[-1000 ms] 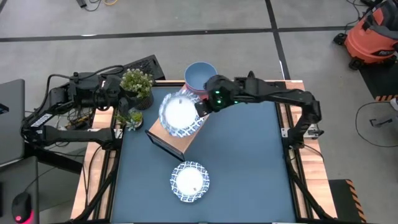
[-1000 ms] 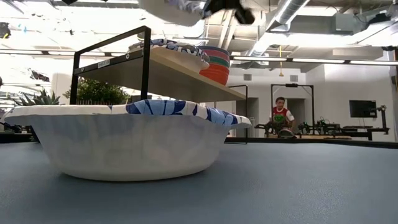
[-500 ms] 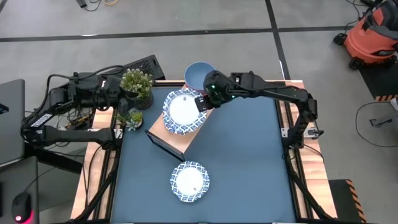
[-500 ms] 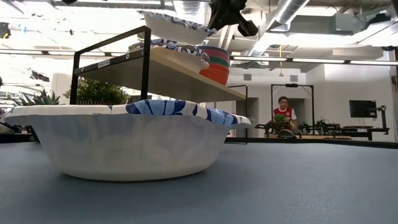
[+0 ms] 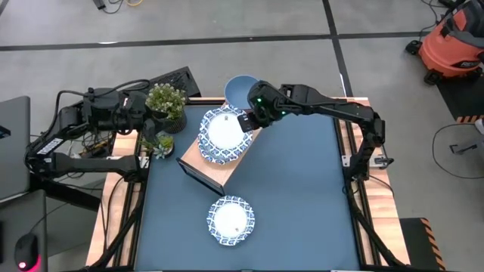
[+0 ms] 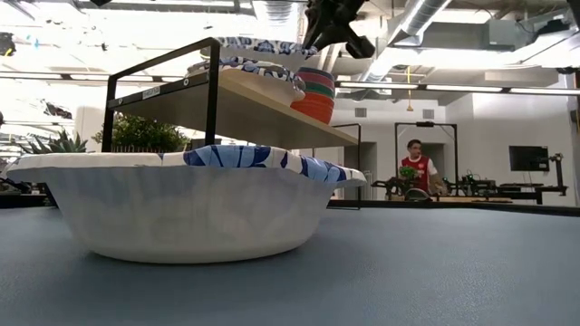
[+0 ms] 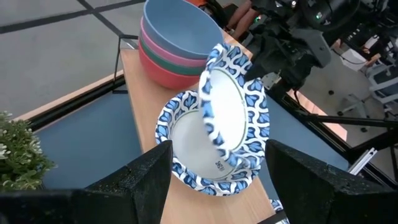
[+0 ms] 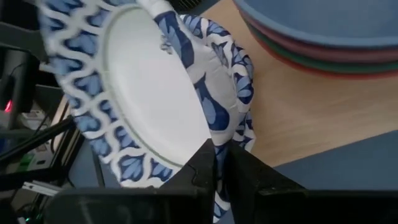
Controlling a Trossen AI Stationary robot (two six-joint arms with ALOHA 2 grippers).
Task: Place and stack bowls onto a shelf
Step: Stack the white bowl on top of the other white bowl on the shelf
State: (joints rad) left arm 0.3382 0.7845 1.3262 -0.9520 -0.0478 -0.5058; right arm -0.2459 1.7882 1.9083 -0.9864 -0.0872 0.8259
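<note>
The right gripper [image 5: 243, 123] is pinching one patterned bowl [image 5: 224, 130] by its rim, tilted over another patterned bowl on the shelf [image 5: 243, 150], beside a stack of plain bowls [image 5: 242, 90]. One patterned bowl [image 5: 230, 220] is sitting on the table [image 5: 302, 196]. The left gripper [image 7: 214, 180], fingers wide, is waiting aside.

The right gripper [image 5: 243, 123] is over the shelf [image 5: 219, 172], a patterned bowl [image 7: 235, 115] tilted between its fingers, above 1 patterned bowl [image 7: 193, 165] lying on the shelf. Just beyond stands the stack of small bowls [image 5: 242, 92]. Another patterned bowl [image 5: 230, 220] sits on the table [image 5: 302, 204], well apart.
</note>
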